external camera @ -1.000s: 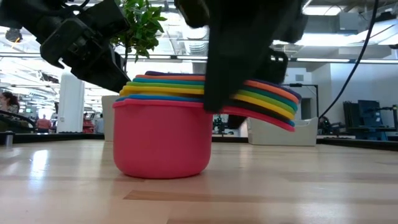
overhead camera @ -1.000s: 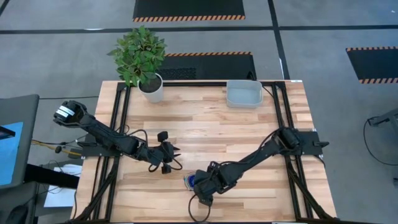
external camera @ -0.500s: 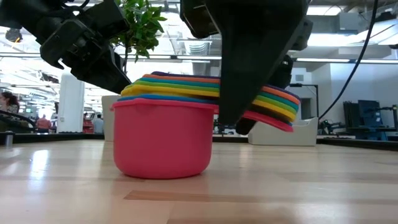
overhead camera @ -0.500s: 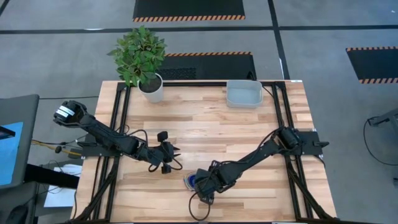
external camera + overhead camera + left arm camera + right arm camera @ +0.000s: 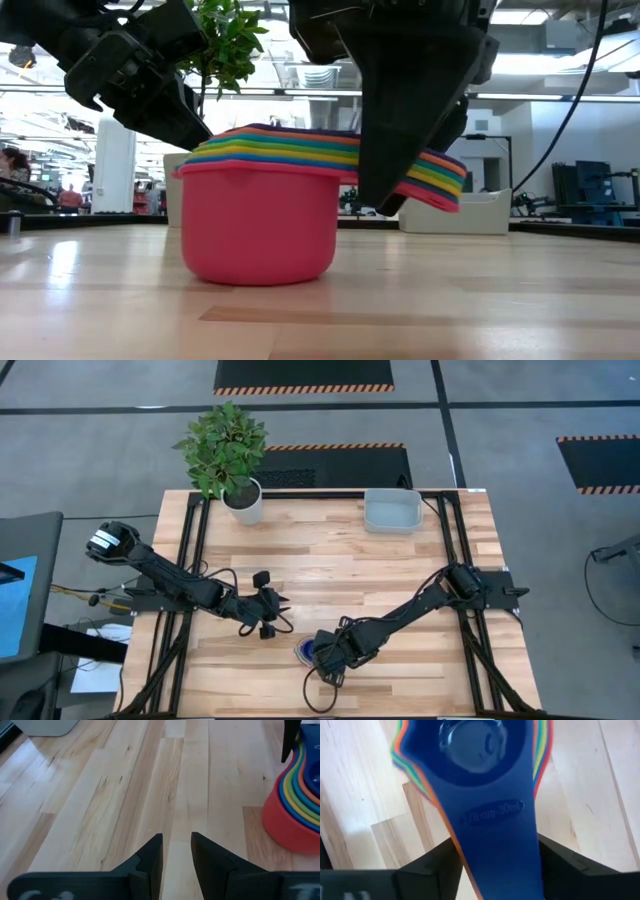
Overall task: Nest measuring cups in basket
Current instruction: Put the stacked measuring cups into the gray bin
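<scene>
Fingers of my right gripper point(image 5: 495, 865) sit either side of the stacked handles, dark blue handle on top (embossed "1/8 cup 30ml"). They are still closing on the handle stack, pads near its edges in the right wrist view. The measuring cups point(image 5: 265, 215) are nested in one stack, red cup outermost with its base on the table point(image 5: 330, 575), rainbow of rims above it: orange, yellow, green, blues. Handles fan out toward my right gripper in the low view. Stack sits near the front edge of the table, roughly mid-width point(image 5: 307, 651).

My left gripper point(image 5: 176, 851) hovers just beside the stack, fingers a narrow gap apart and holding nothing. Red cup shows at the edge of the left wrist view point(image 5: 287, 822).

The basket point(image 5: 391, 511) is at the back edge of the table, toward the right corner, well apart from the stack. A potted plant point(image 5: 232, 455) stands at the back-left corner.
</scene>
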